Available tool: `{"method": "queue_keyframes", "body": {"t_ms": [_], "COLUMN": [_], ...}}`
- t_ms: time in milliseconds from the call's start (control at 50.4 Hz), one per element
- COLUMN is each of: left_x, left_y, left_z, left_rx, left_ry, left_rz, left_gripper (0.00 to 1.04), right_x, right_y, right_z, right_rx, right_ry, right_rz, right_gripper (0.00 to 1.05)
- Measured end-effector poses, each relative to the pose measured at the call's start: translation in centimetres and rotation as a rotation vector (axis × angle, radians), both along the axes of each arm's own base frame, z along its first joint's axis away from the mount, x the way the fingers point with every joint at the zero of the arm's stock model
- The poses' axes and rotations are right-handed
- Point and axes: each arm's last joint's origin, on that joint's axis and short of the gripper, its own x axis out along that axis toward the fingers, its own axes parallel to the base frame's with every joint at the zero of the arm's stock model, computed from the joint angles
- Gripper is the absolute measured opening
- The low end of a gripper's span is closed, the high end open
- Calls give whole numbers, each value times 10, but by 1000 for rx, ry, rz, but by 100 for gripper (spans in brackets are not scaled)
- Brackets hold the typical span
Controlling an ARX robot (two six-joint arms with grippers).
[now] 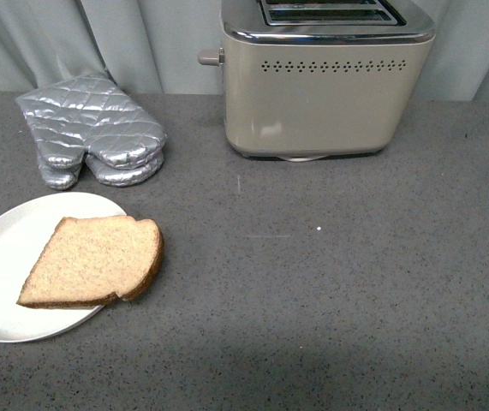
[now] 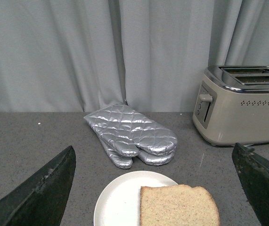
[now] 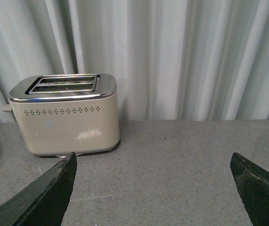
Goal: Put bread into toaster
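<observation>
- On the plate [image 1: 4,257], front left: bread [image 1: 94,261] lying flat, overhanging the rim.
- Behind, well apart: toaster [image 1: 321,94].
- Spread wide, holding nothing: left gripper [image 2: 153,148], right gripper [image 3: 153,155].

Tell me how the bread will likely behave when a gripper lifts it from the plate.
The bread looks thin and soft, so it would probably bend or dent under a hard pinch. It seems light. One side reaches past the plate rim, likely offering a free edge to grip.
</observation>
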Motion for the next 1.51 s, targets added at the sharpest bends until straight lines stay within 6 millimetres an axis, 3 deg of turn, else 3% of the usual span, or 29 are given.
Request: {"method": "queue_keyframes", "body": {"t_ms": [735, 794, 854, 993, 1152, 1370, 1509], "left_x": [0, 2, 11, 29, 72, 132, 152], "left_y": [0, 0, 1, 4, 14, 35, 47], "left_z": [0, -3, -11, -18, -22, -58, -78], "left_rx": [0, -74, -147, -229, -312, -363, -310], "left_ry": [0, 136, 261, 354, 482, 729, 825], "left_rz": [1, 101, 147, 156, 126, 131, 127], "left_gripper": [98, 98, 98, 98, 98, 98, 98], "right_x": [0, 0, 0, 0, 0, 0, 0], "right_y": [0, 0, 0, 0, 0, 0, 0], "right_z": [0, 0, 0, 0, 0, 0, 0], "right_rx": [0, 0, 0, 0, 0, 0, 0], "right_ry": [0, 0, 0, 0, 0, 0, 0], "right_rz": [0, 0, -1, 0, 0, 0, 0], "right_gripper": [95, 95, 95, 95, 95, 95, 95]}}
